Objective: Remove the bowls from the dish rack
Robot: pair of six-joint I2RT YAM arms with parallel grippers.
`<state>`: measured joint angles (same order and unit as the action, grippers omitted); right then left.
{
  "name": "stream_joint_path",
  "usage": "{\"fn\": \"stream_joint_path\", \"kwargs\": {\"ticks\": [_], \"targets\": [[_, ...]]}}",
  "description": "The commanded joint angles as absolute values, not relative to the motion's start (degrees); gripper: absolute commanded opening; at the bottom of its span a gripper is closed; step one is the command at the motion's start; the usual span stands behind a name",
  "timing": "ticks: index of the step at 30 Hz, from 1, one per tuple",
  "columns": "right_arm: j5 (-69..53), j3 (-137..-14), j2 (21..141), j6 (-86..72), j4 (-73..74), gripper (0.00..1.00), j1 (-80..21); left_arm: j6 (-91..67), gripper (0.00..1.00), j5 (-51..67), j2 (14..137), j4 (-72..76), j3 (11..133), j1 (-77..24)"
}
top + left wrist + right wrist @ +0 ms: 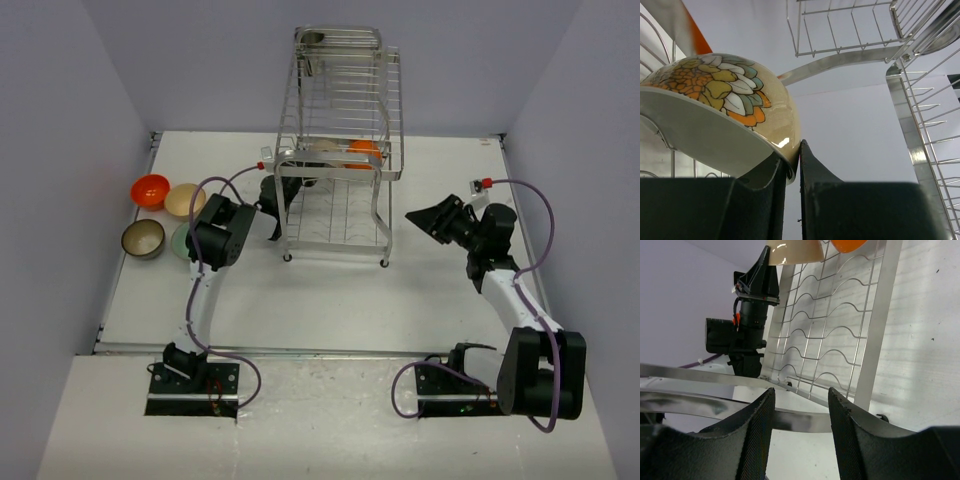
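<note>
Presently, left pincer (799,150) nearly closed, clamped on rim of cream flower-patterned bowl (725,95) inside dish rack (330,167). Orange bowl (362,152) just right of that grip, also in rack. Rack wires and bars near on both sides of left pincer. Right pincer (801,392) about half open, empty, facing rack base grid. Off to the left of left pincer, on table (330,300): second orange bowl (150,189), plain cream bowl (184,200), brown-olive bowl (143,238), mint bowl (180,241).

The dish rack (341,112) is shiny metal wire, the beige bowl (735,95) glossy, the fingers (754,440) matt.
</note>
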<state>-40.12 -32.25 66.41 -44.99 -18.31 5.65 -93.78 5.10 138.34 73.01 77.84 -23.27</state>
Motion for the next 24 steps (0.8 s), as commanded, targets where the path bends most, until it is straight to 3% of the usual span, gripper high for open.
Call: {"fn": "stream_joint_path", "kwargs": {"ticks": [1, 10, 24], "targets": [[-41.75, -31.99, 66.36, -45.26, -21.53, 0.48, 5.89, -92.91, 0.00, 8.08, 134.92, 95.54, 76.38, -23.20], [-42.10, -32.52, 65.48, -45.61, -21.27, 0.48, 5.89, -92.46, 0.00, 10.02, 131.58, 96.33, 76.55, -22.15], [-41.92, -34.19, 64.60, -44.56, -18.89, 0.48, 5.89, -92.82, 0.00, 16.35, 134.66, 91.93, 89.91, -18.02]]}}
